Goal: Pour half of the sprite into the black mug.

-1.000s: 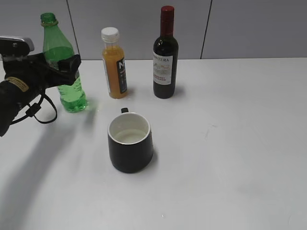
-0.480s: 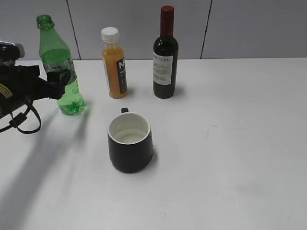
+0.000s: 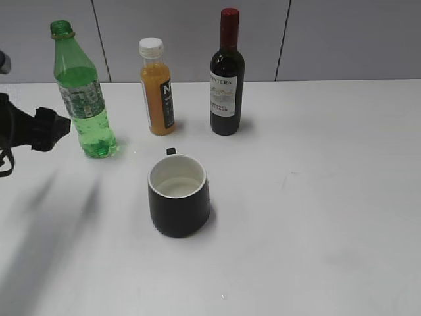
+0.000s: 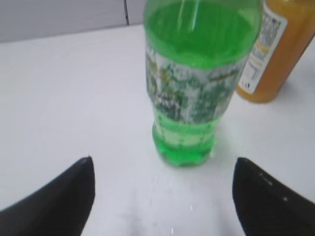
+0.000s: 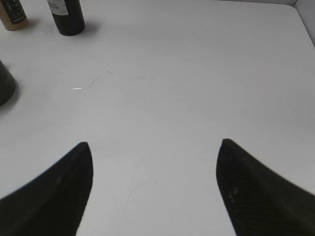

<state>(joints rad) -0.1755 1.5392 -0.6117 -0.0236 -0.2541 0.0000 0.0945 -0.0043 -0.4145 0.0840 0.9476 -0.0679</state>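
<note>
Left end effector [image 4: 162, 196] spread wide, empty, just clear of the sprite [image 3: 82, 99], which stands upright at the surface's [image 3: 316, 197] left rear, apart from the mug [image 3: 179, 195]. Likely step: retreat after release. Next: move farther away from the bottle.

White table [image 3: 316, 217] carries sprite [image 3: 82, 99], juice bottle [image 3: 156, 89], wine bottle [image 3: 227, 79], black mug [image 3: 179, 195].

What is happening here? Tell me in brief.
Nothing is being held. The left gripper is open beside the tall green plastic soda bottle, which stands upright and capped on the white table. The squat black mug sits apart in front of it. The right gripper is open over bare table.
</note>
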